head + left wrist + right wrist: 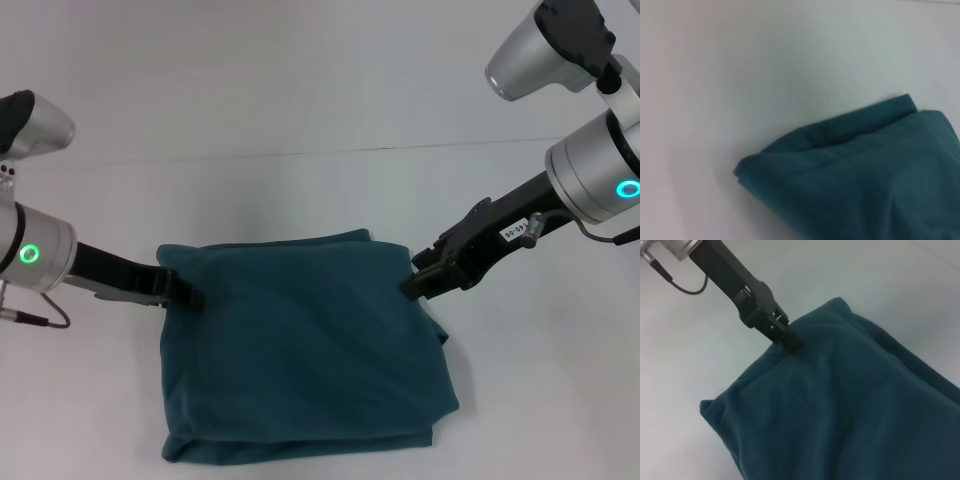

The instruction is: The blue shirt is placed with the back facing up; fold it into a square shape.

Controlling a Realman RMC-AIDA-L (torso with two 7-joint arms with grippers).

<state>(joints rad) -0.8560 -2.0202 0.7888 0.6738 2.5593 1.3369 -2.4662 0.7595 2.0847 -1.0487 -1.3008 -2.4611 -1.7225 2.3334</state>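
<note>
Both grippers hover over the blue shirt at its side edges, the left gripper at 9 o'clock and the right gripper at 3 o'clock, the left opening and the right part open. Bare white table lies open all around. The shirt is folded into a rough layered square, plain teal, no lettering showing; the right arm's small label is unreadable.

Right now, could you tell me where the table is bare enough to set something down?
Bare table lies beyond the shirt. It is crowded at the shirt's far corners, where the left pincer and right pincer hover over the cloth.

head overhead, wrists close, shirt shared
</note>
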